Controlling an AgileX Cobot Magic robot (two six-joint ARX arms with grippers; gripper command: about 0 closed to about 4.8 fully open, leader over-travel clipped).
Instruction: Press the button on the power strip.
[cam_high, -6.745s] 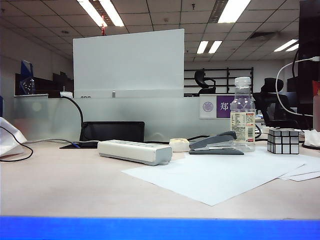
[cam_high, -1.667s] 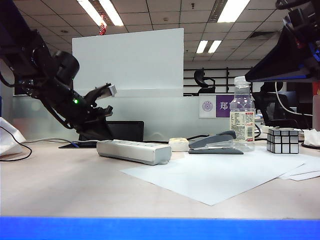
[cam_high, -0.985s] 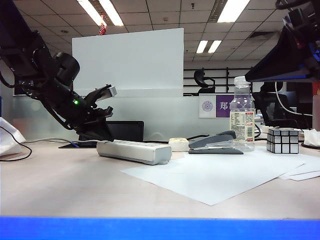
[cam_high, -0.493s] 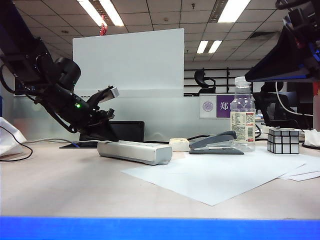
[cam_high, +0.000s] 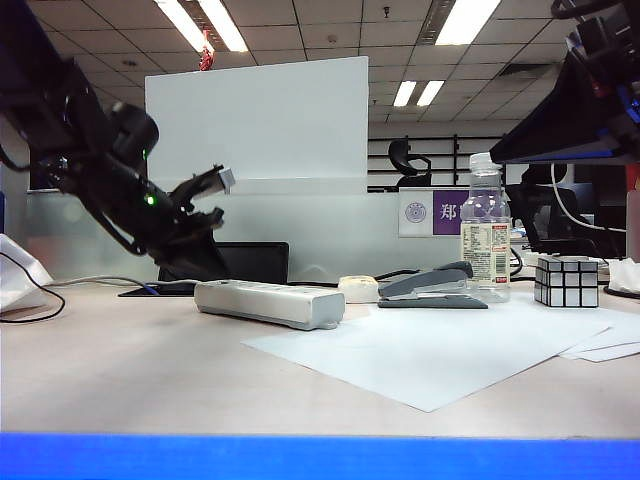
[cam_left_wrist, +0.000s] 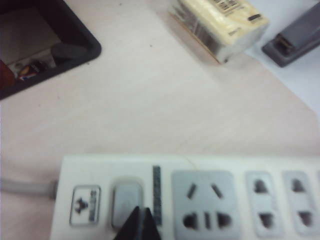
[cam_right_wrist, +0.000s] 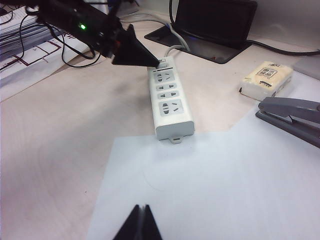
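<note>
The off-white power strip lies on the desk, its grey cord running off to the left. In the left wrist view its grey button sits near the cord end of the power strip, beside the sockets. My left gripper is shut, its black tips over the button's edge; contact cannot be told. From the right wrist camera, the left gripper points at the cord end of the power strip. My right gripper is shut and empty, high above white paper.
A grey stapler, a cream pack, a water bottle and a cube stand right of the strip. White paper covers the desk in front. A black stand sits behind the strip.
Both arms came into view since the earliest frame. The left gripper dipped toward the strip's cord end, then rose slightly in the last half second. The right arm stayed still.
</note>
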